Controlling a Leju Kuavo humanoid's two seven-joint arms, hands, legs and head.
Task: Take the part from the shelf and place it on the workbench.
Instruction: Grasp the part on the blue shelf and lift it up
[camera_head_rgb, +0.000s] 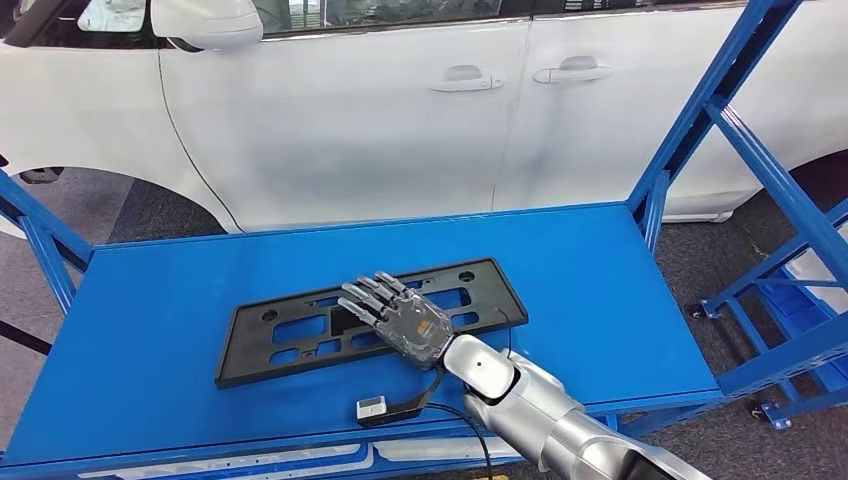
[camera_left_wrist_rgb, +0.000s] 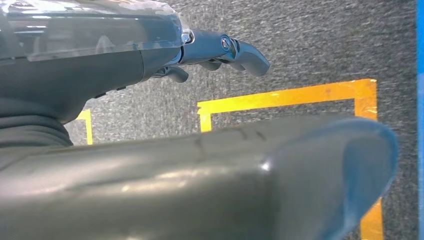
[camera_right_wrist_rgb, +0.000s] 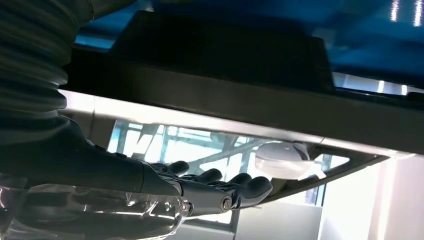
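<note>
On the blue tabletop (camera_head_rgb: 150, 330), mid-centre, black part (camera_head_rgb: 290, 335) is tilted, near edge raised; right hand (camera_head_rgb: 400, 315) rests over its right half, fingers (camera_head_rgb: 365, 293) straight and slightly apart, clamped on its near edge. Beyond the far edge, white car (camera_head_rgb: 400, 110); blue shelf frame (camera_head_rgb: 790, 220) right. Left hand (camera_left_wrist_rgb: 220, 50) hangs over grey carpet (camera_left_wrist_rgb: 310, 45) with yellow tape (camera_left_wrist_rgb: 280, 97), fingers loosely curled, empty.
</note>
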